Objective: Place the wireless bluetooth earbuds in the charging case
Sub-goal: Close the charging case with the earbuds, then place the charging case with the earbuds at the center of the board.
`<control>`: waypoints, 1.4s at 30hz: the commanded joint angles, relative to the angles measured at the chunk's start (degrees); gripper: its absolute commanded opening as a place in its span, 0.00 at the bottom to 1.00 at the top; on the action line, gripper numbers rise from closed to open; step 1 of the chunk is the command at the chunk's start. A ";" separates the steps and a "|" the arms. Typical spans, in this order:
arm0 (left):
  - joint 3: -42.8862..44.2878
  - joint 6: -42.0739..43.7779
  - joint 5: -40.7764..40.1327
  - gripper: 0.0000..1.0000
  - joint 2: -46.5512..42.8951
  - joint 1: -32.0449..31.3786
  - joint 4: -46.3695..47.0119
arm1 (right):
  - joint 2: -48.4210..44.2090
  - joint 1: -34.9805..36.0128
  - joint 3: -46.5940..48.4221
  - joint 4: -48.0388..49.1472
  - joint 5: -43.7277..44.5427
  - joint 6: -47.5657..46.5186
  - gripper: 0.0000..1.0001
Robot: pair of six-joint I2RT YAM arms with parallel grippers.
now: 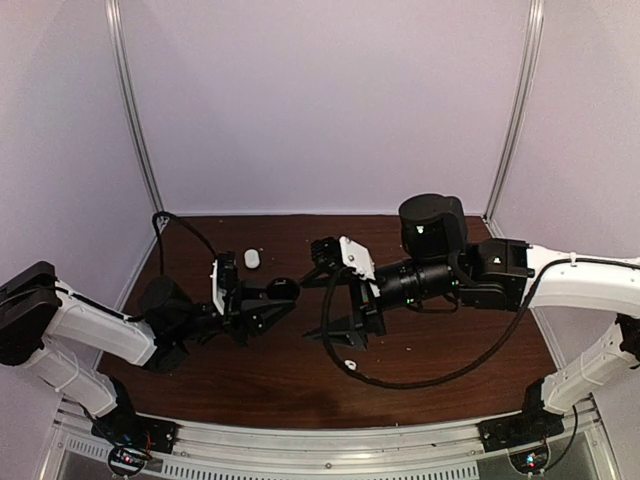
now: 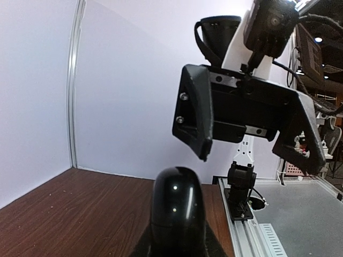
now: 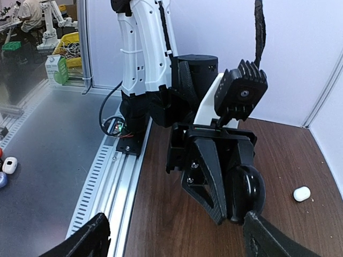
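Overhead view of a dark wooden table [image 1: 450,350] with two robot arms reaching in from the lower corners.

At centre left, the left fingers [image 1: 265,303] are closed on a glossy black case [image 1: 283,290], rounded like a pebble. It is held up off the table and presented towards the right arm. In the left wrist view it stands upright between the fingers.

Just above and left of that, towards the back of the table, a closed white case [image 1: 252,258] lies by itself, touching nothing.

Right of centre, the right fingers [image 1: 350,332] are spread wide and hold nothing. They face the black case across a small gap.

Directly below the right fingers in the frame, a tiny white piece [image 1: 350,364] lies on the table beside a looping black cable [image 1: 420,380]. It is probably one of the earbuds, though it is too small to be sure, and its long axis cannot be told. No other earbud is visible, and neither case can be seen to be open.

The right arm is clearly the nearer one to the white piece, which lies towards the table's near edge from the open fingers. Those fingers would likely have to turn downward to reach it.
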 commanded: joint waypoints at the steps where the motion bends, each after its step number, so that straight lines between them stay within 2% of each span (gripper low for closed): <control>1: 1.82 -5.65 -1.69 0.03 -2.98 3.58 -4.38 | -3.38 -0.65 -2.66 3.71 6.69 0.81 0.87; 5: 4.23 -6.18 -6.88 0.03 -6.06 6.30 -18.18 | -3.98 -2.43 -4.08 5.06 7.27 3.05 0.87; 9: 10.05 -3.51 -15.15 0.03 -8.81 8.08 -39.61 | -4.56 -4.23 -5.80 6.64 7.42 4.78 0.88; 12: 13.87 -2.56 -27.15 0.00 -8.71 9.43 -53.38 | -4.38 -5.63 -6.61 7.43 7.51 5.98 0.88; 17: 13.99 -6.20 -37.06 0.01 -7.73 14.38 -63.42 | -3.67 -6.41 -7.83 8.73 6.45 7.20 0.88; 23: 12.30 -8.96 -35.09 0.12 -6.06 22.97 -66.65 | -3.34 -6.52 -8.38 8.71 6.27 7.74 0.88; 28: 12.63 -9.27 -33.29 0.13 -1.54 27.94 -67.66 | -3.06 -6.65 -9.08 8.76 5.72 8.33 0.88; 35: 13.46 -10.95 -28.25 0.13 6.82 29.92 -66.10 | -2.99 -7.33 -9.91 10.55 5.37 9.40 0.88; 42: 11.27 -13.81 -24.09 0.15 10.17 30.87 -61.20 | -3.48 -7.88 -11.19 11.55 4.38 10.35 0.89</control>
